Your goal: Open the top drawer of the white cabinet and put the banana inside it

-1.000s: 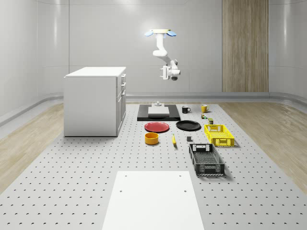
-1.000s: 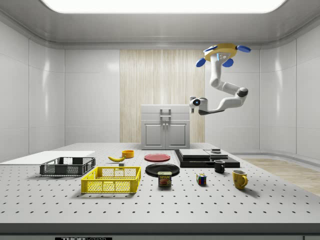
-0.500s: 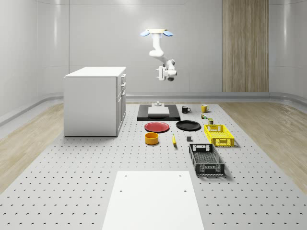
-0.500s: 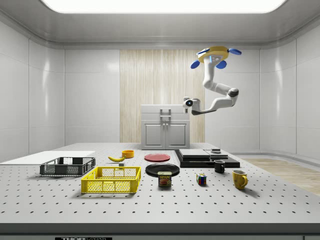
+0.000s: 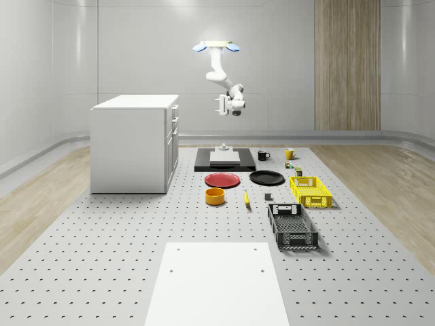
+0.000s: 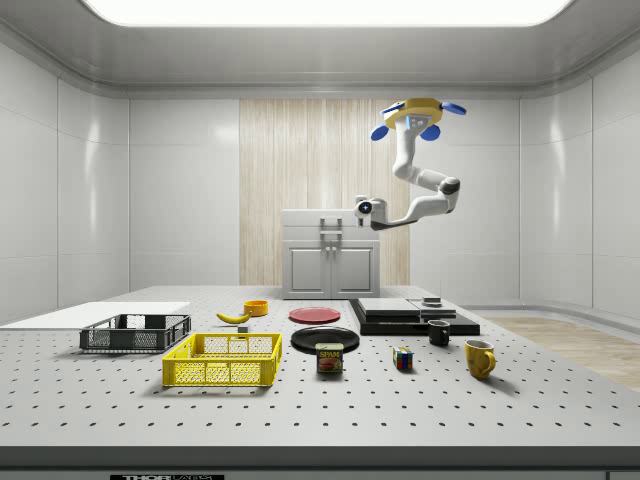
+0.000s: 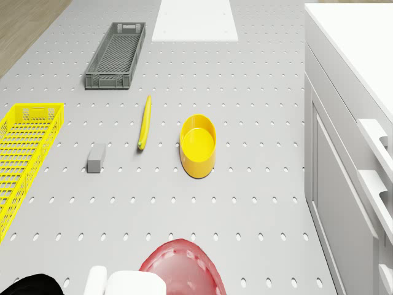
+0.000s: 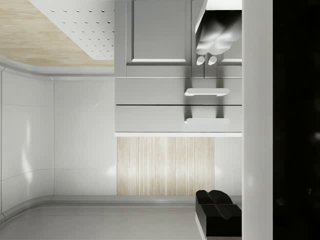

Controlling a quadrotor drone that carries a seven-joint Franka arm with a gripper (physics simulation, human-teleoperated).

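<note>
**A:** What stands at the whole-scene view's left?

**B:** The white cabinet stands on the perforated worktop, its drawers shut. Its top drawer faces the wrist camera, with a bar handle across its front.

**A:** And further right?

**B:** The drone hovers high in the air, right of the cabinet and over the far part of the worktop, above a black slab. Its arm bends down and toward the cabinet. The jaws hang in the air, level with the cabinet's top and well apart from it. I cannot tell whether they are apart or together.

**A:** Where is the banana?

**B:** The banana lies flat on the worktop, just right of an orange bowl and in front of a red plate. Nothing touches it.

**A:** Anything beyond that?

**B:** A black plate, a yellow crate and a dark grey crate sit near the right.
</note>
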